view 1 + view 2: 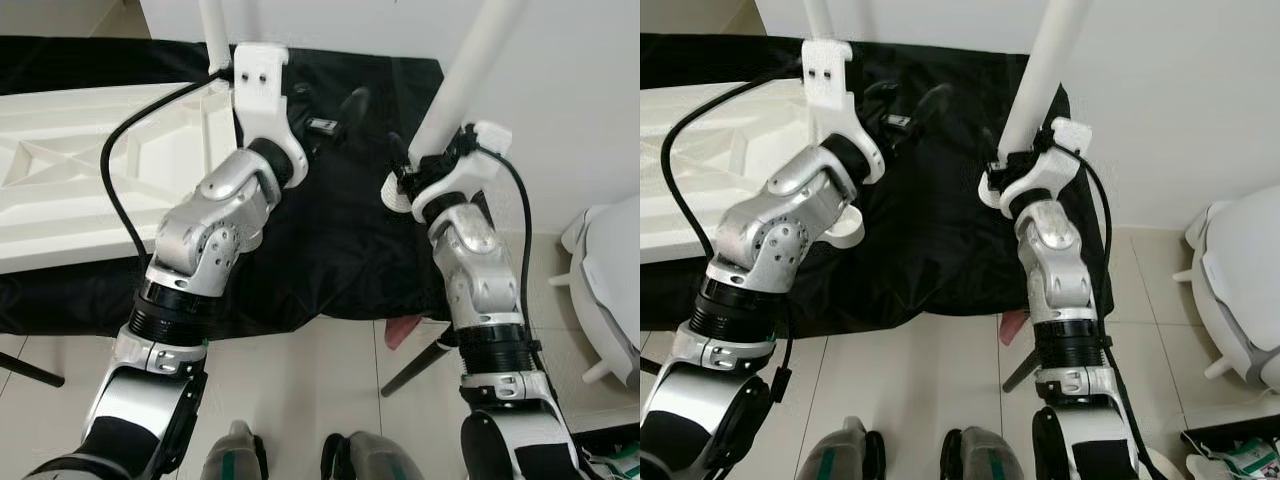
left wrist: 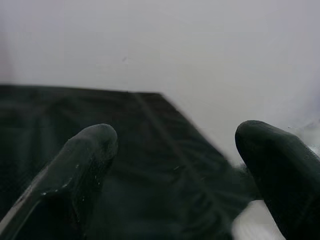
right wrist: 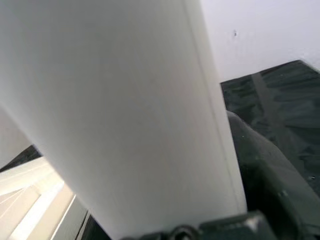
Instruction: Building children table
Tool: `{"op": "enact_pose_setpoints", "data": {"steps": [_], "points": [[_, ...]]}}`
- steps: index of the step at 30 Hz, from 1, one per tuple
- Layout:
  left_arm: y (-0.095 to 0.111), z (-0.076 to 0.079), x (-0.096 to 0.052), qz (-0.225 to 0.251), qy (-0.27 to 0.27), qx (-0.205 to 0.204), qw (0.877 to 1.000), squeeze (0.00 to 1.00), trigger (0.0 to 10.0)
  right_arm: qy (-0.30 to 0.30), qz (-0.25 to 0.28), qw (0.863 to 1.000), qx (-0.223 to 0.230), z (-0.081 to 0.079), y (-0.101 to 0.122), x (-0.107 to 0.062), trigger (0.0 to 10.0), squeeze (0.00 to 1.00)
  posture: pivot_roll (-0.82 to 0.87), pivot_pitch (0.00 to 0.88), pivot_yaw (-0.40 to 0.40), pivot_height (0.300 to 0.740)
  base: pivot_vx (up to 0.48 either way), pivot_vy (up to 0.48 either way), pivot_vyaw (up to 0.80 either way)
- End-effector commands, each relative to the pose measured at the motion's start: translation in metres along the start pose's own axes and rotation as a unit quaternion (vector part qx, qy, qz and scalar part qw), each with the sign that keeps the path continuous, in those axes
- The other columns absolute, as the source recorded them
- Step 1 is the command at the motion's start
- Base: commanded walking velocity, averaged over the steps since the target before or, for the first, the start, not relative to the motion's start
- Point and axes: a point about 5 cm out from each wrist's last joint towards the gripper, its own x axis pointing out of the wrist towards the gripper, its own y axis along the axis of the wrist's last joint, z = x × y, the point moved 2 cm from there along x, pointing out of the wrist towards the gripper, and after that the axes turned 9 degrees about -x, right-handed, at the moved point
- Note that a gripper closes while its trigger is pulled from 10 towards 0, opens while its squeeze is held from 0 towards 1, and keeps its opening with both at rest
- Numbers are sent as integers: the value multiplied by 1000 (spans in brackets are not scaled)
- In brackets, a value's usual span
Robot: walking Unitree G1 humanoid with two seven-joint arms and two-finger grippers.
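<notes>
Black cloth (image 1: 330,250) is spread before a white wall, with the white tabletop (image 1: 70,170) at nine o'clock. A white table leg (image 1: 470,70) is clamped upright by the right gripper (image 1: 420,165) at two o'clock. The left gripper (image 2: 175,165) is held with fingers apart, empty, above the cloth.

black cloth (image 1: 330,250) spread over raised table, reaching back to white wall (image 1: 560,90). pale tile floor (image 1: 300,390) in front of cloth. white rounded object with short legs (image 1: 605,290) at right, standing on tiles just beside wall. small pink item (image 1: 400,333) at cloth's front edge. printed packet (image 1: 1230,455) on floor, right near corner.
</notes>
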Motion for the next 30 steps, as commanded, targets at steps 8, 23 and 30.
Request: {"op": "enact_pose_setpoints", "data": {"steps": [8, 23, 30], "points": [[-11, -16, -6, 6, 61, 35, 998, 0, 10000, -15, 21, 1000, 10, -1, -1, -3, 10000, 0, -127, 37, -6, 740, 0, 0, 0], [-10, 9, -19, 17, -20, 84, 996, 0, 10000, -53, 22, 998, -16, 13, -5, 2, 10000, 0, -109, 48, -17, 740, 0, 0, 0], [-12, 30, -21, 9, -79, 90, 993, 0, 10000, -51, 25, 998, -23, 13, -4, 5, 10000, 0, -112, 51, -18, 740, 0, 0, 0]]}}
